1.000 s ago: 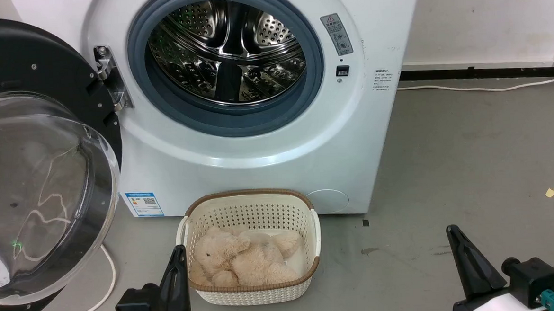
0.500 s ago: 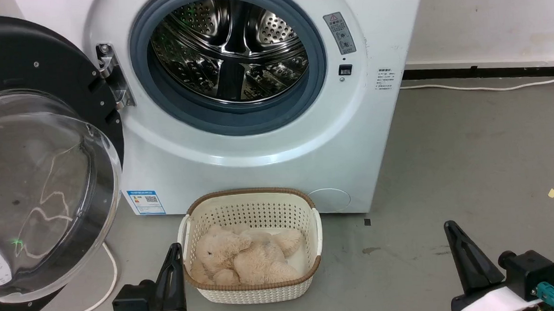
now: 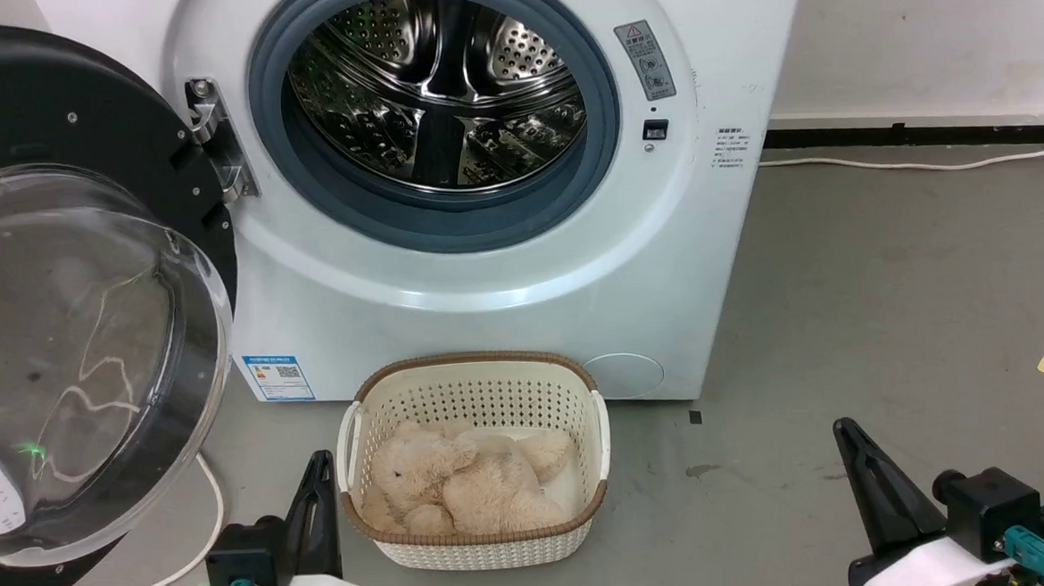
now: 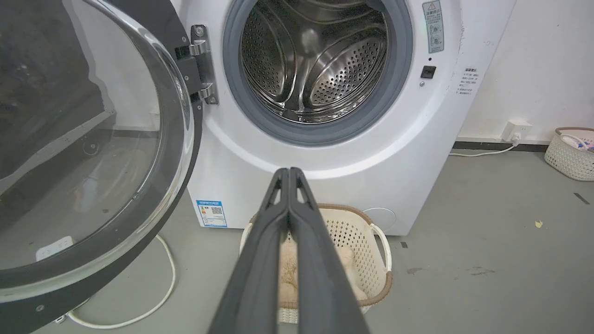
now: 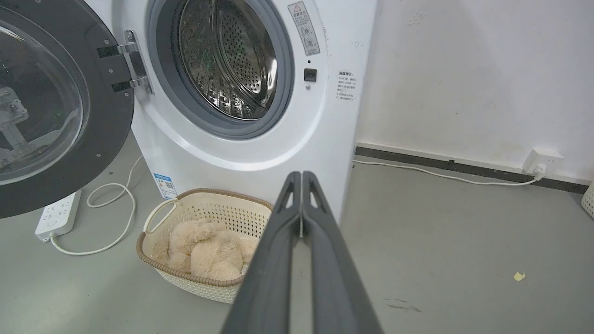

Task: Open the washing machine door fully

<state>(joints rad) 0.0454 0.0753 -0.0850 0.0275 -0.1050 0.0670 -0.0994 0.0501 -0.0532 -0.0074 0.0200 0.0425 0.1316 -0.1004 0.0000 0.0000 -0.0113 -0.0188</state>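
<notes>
- Two dark wedges rise from the bottom of the head view. The left gripper [image 3: 320,469] is just beside the left wall of a cream basket [image 3: 472,364]. The right gripper [image 3: 848,441] is well apart from it, over bare grey floor [image 3: 889,309].
- In the same view the washing machine [image 3: 451,306] stands in the upper middle, its steel drum [image 3: 435,92] exposed inside the grey gasket [image 3: 447,224]. The washing machine door [image 3: 47,95] stands wide open at the left on its metal hinge [image 3: 215,144]. Its clear glass bowl [image 3: 69,352] bulges toward the camera, and it is apart from both grippers.
- A beige plush toy [image 3: 460,479] lies in the basket. The basket sits on the floor just in front of the machine, between a blue sticker [image 3: 281,377] and a small round cover [image 3: 623,375].
- In the left wrist view, the left gripper's fingers are pressed together along their length and hold nothing. They point at the machine's white front below the drum opening. The open door is at the left, and a second basket [image 4: 568,155] sits far right by the wall.
- In the right wrist view, the right gripper's fingers are likewise pressed tight and empty. The door is at the upper left, with a white power strip [image 5: 58,213] on the floor below it and a looped cable [image 5: 111,204] beside it. A yellow scrap [image 5: 519,276] lies on the floor at the right.
</notes>
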